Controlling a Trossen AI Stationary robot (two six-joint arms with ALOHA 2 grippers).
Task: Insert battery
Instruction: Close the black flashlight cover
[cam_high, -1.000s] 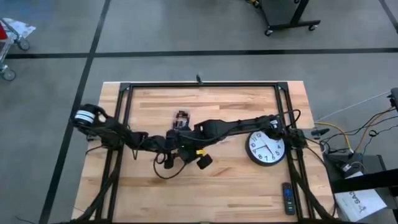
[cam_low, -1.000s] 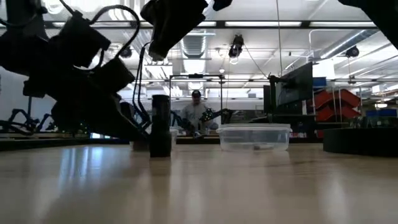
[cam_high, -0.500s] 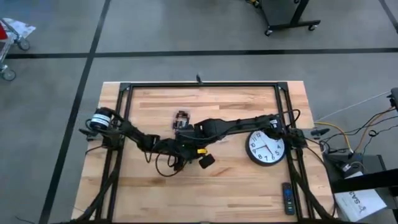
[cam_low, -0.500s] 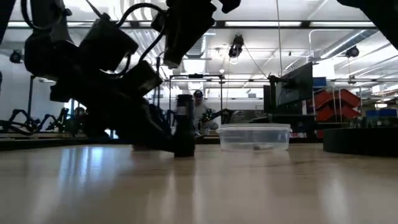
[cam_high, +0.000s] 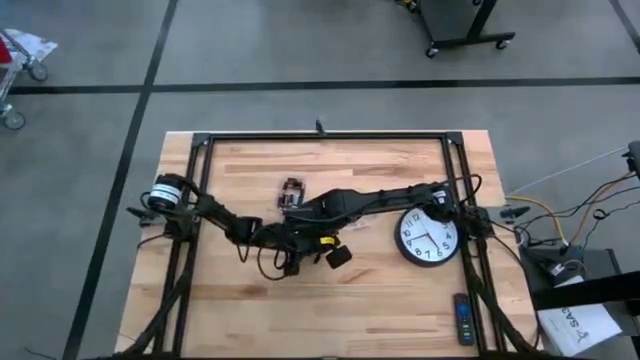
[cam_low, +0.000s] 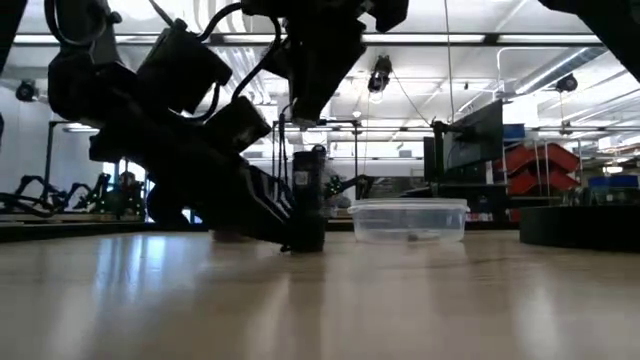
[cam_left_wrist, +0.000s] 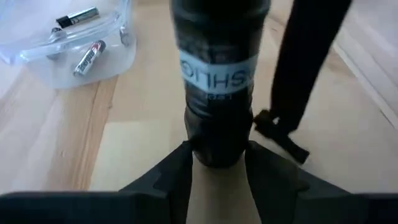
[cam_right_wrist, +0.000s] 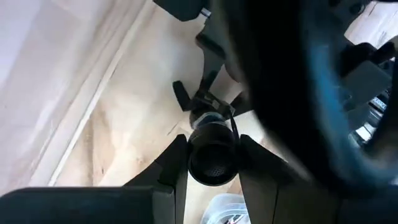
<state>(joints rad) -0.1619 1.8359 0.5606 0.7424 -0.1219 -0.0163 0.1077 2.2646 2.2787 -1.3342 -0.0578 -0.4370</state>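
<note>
The flashlight stood upright on the wooden counter, near its middle, a dark cylinder with a pale label band around its body. The left gripper was clamped on the lower part of the flashlight, 1 finger on each side of it, with the left arm stretched low across the counter from the left edge. In the low view that arm lay slanted down to the base of the flashlight.

The right gripper reached in from the right side of the counter and was over the flashlight from above. Its 2 fingers sat close against the sides of the flashlight's round open top end, which faced the right wrist camera; whether they actually pressed on it or only stood beside it could not be told.

A clear plastic tub stood on the counter just beside the flashlight, on the side away from the robot. In it lay 2 batteries, one with a red and silver wrap and one dark. No battery could be seen in either gripper.

A wall clock lay face up on the right part of the counter, and a remote control lay near the right front corner, well apart from the flashlight.
</note>
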